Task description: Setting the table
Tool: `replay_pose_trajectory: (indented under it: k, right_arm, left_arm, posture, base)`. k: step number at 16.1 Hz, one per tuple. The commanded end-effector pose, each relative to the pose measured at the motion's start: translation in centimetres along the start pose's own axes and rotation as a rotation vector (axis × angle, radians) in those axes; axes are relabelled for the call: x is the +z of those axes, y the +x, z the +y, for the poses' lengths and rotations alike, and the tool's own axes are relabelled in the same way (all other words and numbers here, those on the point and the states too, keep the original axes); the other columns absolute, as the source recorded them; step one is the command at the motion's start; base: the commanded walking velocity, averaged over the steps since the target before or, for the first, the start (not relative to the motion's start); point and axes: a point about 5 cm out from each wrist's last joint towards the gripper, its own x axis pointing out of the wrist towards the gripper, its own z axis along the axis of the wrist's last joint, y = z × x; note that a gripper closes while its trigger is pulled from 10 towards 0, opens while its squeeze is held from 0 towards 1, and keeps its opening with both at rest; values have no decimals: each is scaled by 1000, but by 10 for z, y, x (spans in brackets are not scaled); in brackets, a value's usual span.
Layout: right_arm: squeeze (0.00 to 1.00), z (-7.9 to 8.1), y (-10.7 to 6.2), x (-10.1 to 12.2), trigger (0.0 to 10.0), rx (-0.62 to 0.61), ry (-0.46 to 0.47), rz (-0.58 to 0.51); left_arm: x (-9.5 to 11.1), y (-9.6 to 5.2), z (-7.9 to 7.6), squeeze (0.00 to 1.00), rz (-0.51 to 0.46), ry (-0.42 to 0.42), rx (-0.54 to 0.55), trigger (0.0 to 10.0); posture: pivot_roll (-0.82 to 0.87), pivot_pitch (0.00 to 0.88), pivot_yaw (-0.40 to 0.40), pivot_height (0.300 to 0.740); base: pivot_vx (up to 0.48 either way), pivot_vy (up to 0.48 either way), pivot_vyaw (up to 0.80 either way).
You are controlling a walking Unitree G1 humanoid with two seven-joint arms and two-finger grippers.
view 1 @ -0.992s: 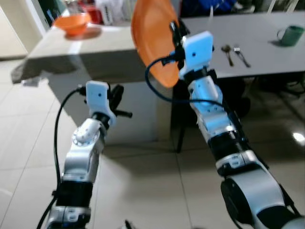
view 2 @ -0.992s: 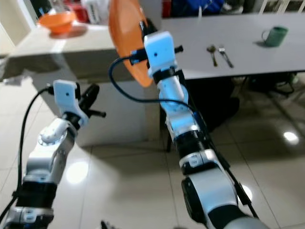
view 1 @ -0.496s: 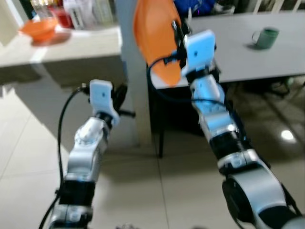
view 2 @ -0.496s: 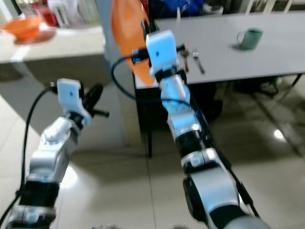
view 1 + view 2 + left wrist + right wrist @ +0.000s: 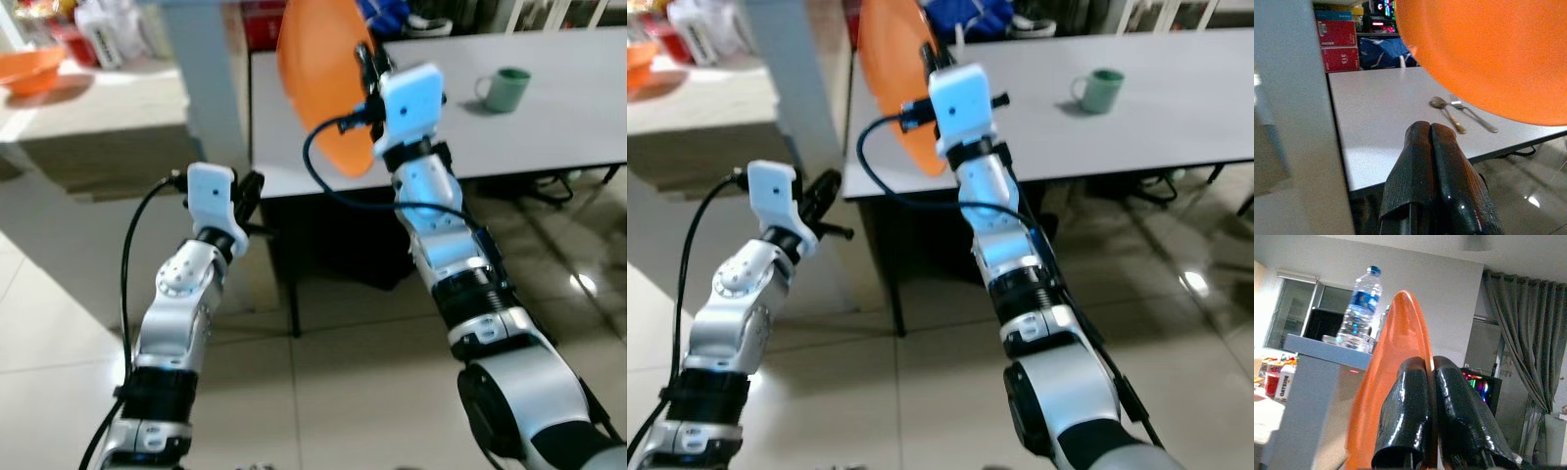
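A grey dining table (image 5: 549, 127) stands ahead on pale tile. My right gripper (image 5: 1427, 406) is clamped on the rim of one orange plate (image 5: 318, 83), held on edge over the table's near corner. My left gripper (image 5: 1431, 147) is closed on nothing. I'd call this the carry; next comes levelling the plate near one spoon (image 5: 1445, 111) and what looks like a fork (image 5: 1471, 114). One green mug (image 5: 502, 88) sits farther along.

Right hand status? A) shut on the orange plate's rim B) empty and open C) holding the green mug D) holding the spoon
A: the right hand is clamped on the plate, held on edge above the table; the mug sits on it untouched.
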Motion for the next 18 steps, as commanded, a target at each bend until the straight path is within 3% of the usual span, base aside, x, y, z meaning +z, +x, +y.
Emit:
replay_pose_trajectory:
  k: [1,15,18]
  right_arm:
    - [0,-11,7,11,0,-30,-14,-53]
    - [0,-9,1,8,0,-17,-24,-44]
    - [0,-8,1,7,0,-12,-20,-39]
  left_arm:
    - [3,2,-5,0,-9,1,-17,10000]
    - [0,7,-2,0,14,22,1,10000]
    - [1,8,0,0,8,11,20,10000]
  posture:
    - [-65,0,69,740]
    - [-83,0,86,740]
    - [-82,0,84,740]
  base:
    - [322,-352,0]
    - [332,-342,0]
    - [250,0,0]
